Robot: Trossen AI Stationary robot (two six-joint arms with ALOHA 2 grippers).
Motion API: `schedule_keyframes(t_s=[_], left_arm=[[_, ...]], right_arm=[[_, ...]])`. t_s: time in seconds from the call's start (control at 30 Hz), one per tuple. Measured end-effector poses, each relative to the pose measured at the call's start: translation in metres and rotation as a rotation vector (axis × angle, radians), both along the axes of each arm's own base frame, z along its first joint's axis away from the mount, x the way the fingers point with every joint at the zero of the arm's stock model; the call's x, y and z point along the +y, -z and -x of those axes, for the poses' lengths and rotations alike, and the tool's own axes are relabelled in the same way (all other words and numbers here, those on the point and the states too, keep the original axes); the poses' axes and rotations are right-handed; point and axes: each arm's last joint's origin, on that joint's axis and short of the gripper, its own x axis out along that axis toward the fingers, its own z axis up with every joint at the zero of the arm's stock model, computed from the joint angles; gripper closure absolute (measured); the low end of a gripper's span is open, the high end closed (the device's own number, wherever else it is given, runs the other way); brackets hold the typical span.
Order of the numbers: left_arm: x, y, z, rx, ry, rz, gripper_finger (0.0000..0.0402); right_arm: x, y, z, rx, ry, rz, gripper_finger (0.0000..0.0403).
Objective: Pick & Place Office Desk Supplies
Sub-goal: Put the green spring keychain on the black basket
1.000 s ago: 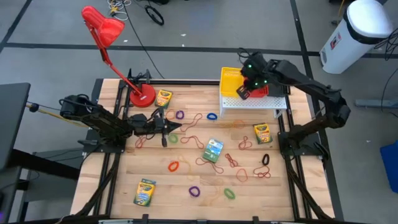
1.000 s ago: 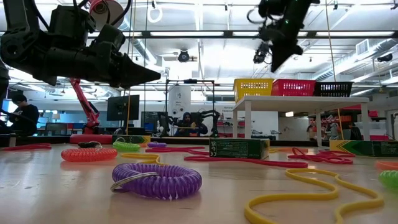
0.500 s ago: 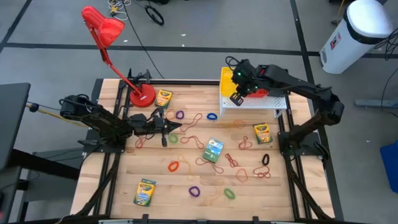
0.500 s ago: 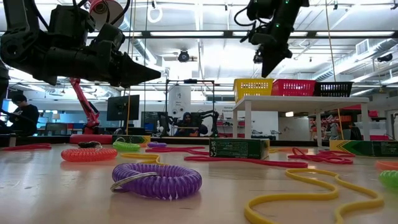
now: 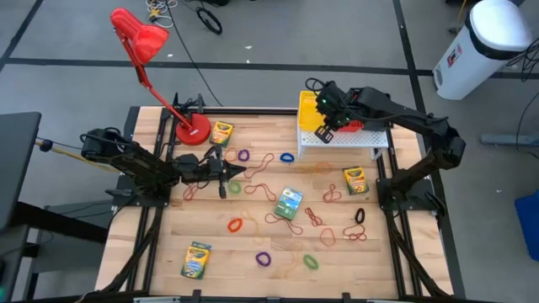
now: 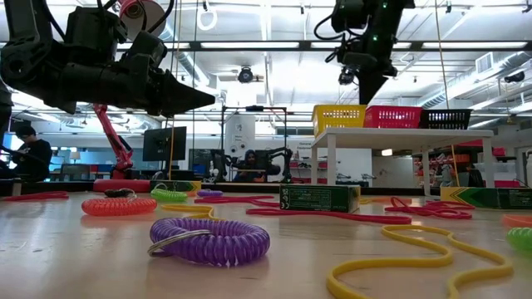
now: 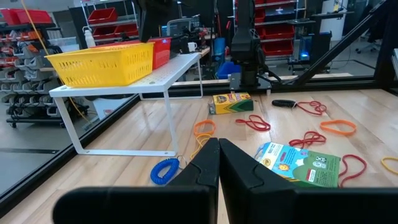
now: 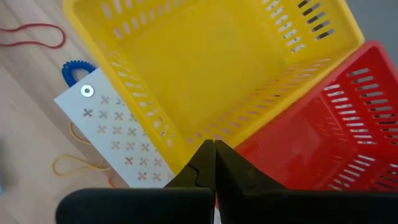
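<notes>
Looking past the right gripper [image 8: 214, 163], I see its fingers clenched on nothing, over the seam between the yellow mesh basket [image 8: 205, 68] and the red mesh basket [image 8: 323, 134]; the black basket is cut off here. The left gripper [image 5: 240, 172], clenched empty too, hovers centre-left of the overhead frame. Crayon boxes [image 5: 289, 202] and coloured rubber-band loops [image 5: 316, 217] lie scattered across the wooden table [image 5: 253, 278].
</notes>
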Motion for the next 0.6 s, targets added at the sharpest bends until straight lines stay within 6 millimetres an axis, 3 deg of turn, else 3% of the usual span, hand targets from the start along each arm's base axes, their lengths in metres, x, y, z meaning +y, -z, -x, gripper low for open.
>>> schedule_keyframes(t_s=[0.6], left_arm=[[0.0000,0.0000,0.0000,0.000,0.000,0.000,0.0392]], right_arm=[[0.0000,-0.0032,-0.0036,-0.034,-0.011,0.041,0.0399]])
